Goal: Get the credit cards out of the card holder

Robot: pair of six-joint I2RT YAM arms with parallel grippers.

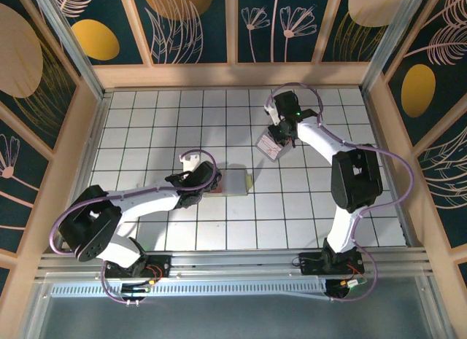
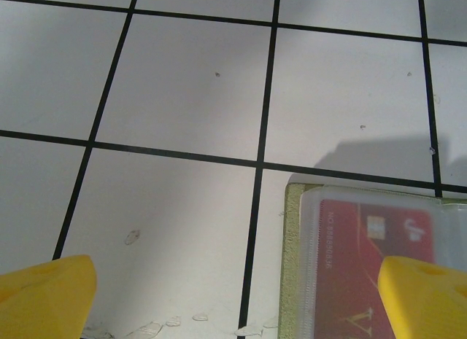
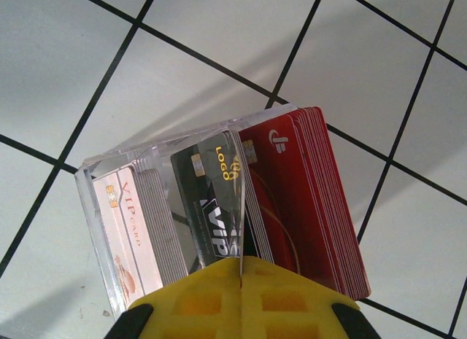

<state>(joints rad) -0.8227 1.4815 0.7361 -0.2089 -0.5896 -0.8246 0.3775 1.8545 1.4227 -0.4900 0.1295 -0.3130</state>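
The card holder (image 1: pixel 237 183) lies open on the tiled table, its yellow-green edge (image 2: pixel 292 266) showing in the left wrist view. A red card (image 2: pixel 379 259) sits in its clear sleeve. My left gripper (image 2: pixel 235 302) hangs open just above the holder's left end (image 1: pixel 208 181), one yellow finger (image 2: pixel 427 295) over the red card. My right gripper (image 3: pixel 239 270) is shut at a clear box (image 3: pixel 98 208) (image 1: pixel 271 146) that holds white, black and red card stacks. A thin glossy sheet (image 3: pixel 235 208) runs edge-on out of its closed jaws between the black and red stacks; I cannot tell if it is a card or a divider.
Wooden walls (image 1: pixel 233 75) fence the white tiled table (image 1: pixel 146 127) on three sides. Small clear flecks (image 2: pixel 146 328) lie on the tiles left of the holder. Open tiles stretch at the far left and near right.
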